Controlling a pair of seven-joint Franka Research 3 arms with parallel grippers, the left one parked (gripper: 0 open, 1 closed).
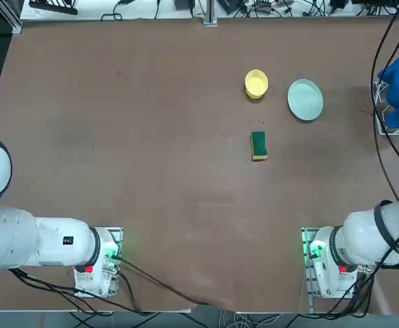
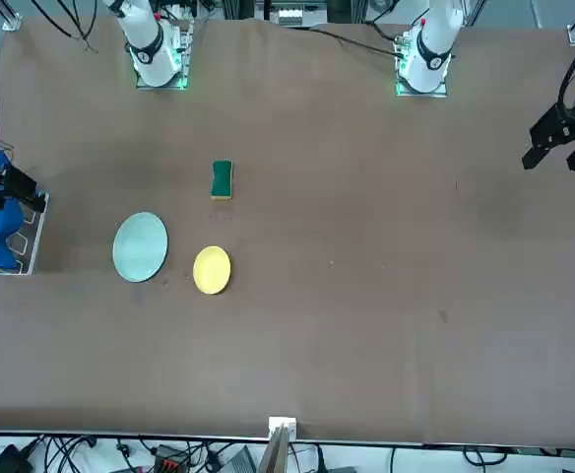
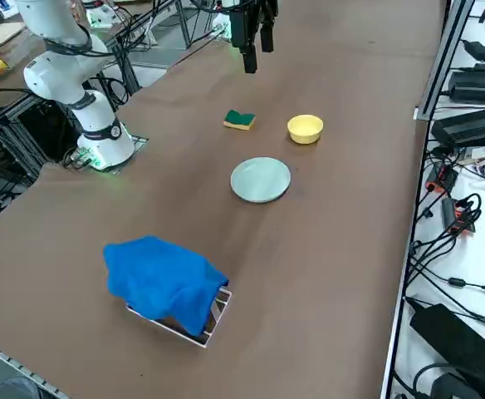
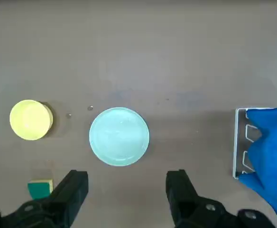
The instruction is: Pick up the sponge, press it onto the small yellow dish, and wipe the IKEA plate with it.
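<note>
wrist view shows the right gripper [image 4: 126, 190] wide open and empty above the brown table [image 4: 176, 57], mint ikea plate [image 4: 119, 136] below

You see the sponge [image 1: 258, 145] lying flat on the brown table, green scouring side up, its yellow foam edge showing, nothing touching it. Beyond it, farther from the robot, the small yellow dish [image 1: 256, 84] sits upright. The pale mint IKEA plate [image 1: 305, 100] rests just beside that dish, apart from it.
</note>
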